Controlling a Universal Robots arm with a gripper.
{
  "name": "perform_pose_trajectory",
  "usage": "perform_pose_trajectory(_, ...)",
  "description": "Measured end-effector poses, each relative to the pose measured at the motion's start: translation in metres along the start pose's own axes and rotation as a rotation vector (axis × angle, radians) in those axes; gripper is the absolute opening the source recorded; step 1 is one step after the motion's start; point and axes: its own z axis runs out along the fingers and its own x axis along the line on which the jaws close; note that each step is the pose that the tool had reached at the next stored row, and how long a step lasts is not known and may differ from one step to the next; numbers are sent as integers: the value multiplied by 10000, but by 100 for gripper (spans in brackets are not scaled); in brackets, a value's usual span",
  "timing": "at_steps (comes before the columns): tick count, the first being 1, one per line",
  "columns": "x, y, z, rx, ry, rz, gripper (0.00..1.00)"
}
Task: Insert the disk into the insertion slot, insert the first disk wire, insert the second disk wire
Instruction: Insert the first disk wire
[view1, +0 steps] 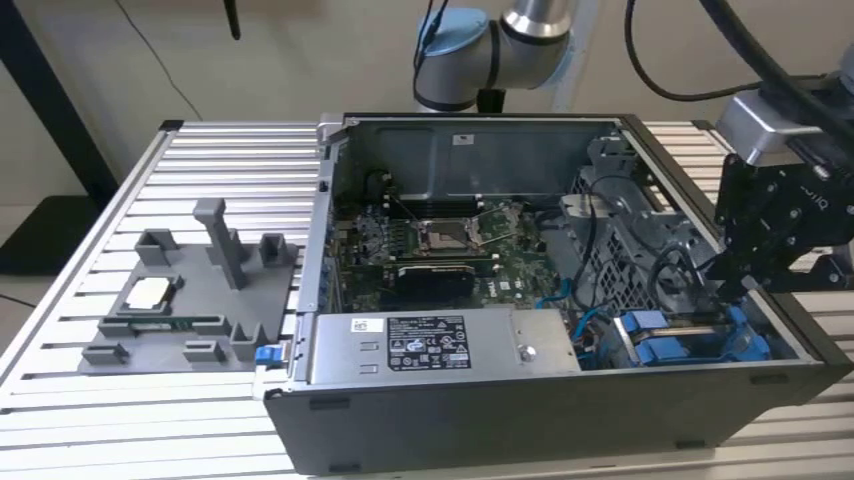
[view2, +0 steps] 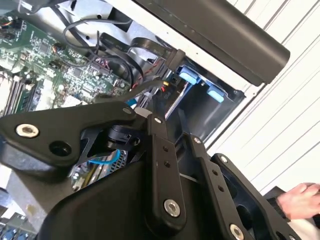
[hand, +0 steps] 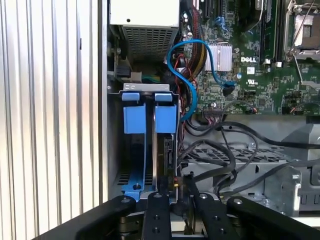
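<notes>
- While the gripper (hand: 175, 199) hung over the computer case's (view1: 534, 420) near corner on the exterior view's right, its fingers were slightly apart.
- Just ahead, the disk (hand: 163, 150) appeared to stand on edge in the insertion slot (hand: 149, 88). Its long axis ran away from the gripper, dark-sided beside blue frame pieces.
- Black wires (hand: 220, 165) lay alongside, with the motherboard (hand: 250, 80) farther on.

Bright blue plastic tabs (hand: 150, 112) mark the dark grey sheet-metal drive bay (hand: 116, 150). A blue looping cable (hand: 192, 70) crosses the green printed circuit board (hand: 250, 80). The ribbed silver metal worktop (hand: 50, 100) shows parallel stripes.
</notes>
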Motion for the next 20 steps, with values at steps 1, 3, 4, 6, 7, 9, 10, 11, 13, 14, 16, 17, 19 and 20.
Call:
perform_pose_trajectory(1, -2, 0, -27, -2, 1, 0, 26)
perform_pose_trajectory(3, -3, 0, -47, -2, 0, 0, 26)
perform_pose_trajectory(4, -3, 0, -53, -2, -1, 1, 26)
perform_pose_trajectory(6, -7, -1, -83, -2, 3, 1, 26)
perform_pose_trajectory(7, -7, -1, -99, -2, 1, 1, 26)
perform_pose_trajectory(9, -11, -1, -138, -2, 2, 1, 26)
perform_pose_trajectory(10, -12, -1, -156, -2, 0, 0, 26)
perform_pose_trajectory(11, -13, -1, -177, -2, 0, 1, 26)
perform_pose_trajectory(13, -16, -1, -218, -2, 2, 1, 26)
perform_pose_trajectory(14, -18, -2, -237, -2, 1, 1, 26)
perform_pose_trajectory(16, -19, -2, -257, -2, 0, 1, 26)
perform_pose_trajectory(17, -19, -2, -256, -3, -1, 0, 26)
perform_pose_trajectory(19, -19, -2, -256, -2, -1, 0, 26)
perform_pose_trajectory(20, -19, -2, -257, -2, -1, 0, 26)
